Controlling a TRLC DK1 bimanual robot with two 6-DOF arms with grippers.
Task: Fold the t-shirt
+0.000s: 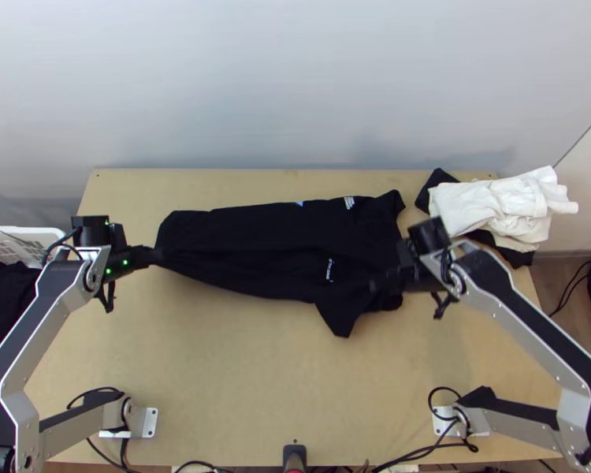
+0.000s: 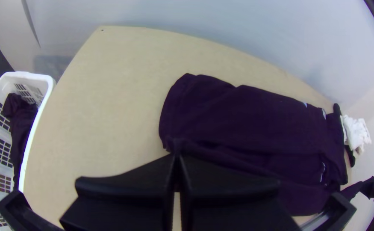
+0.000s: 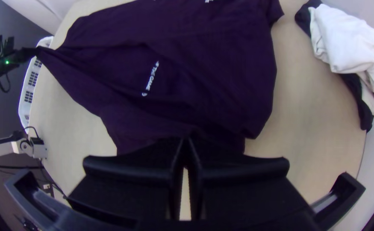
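The counter [image 1: 256,378] was crossed in its far half by the black shirt [image 1: 256,244], which was laid lengthwise between the left and right edges. Its hem end was turned toward the left edge, its collar and sleeves toward the right. The body was mostly spread, with long creases drawn along the side facing the counter's near edge.

Beside the left edge, a white basket [image 1: 51,233] was set, with dark cloth [image 1: 4,299] heaped inside. At the far right corner, bunched white cloth [image 1: 485,206] was piled on black cloth [image 1: 427,189], and the pile was hung partly past the right edge.

By the left edge, the shirt's near hem corner was pinched in the left tool [image 1: 155,255] and pulled to a point. Toward the right, the shirt was gripped near its near-side sleeve by the right tool [image 1: 374,285]. Small white print [image 3: 151,79] was seen between the creases.
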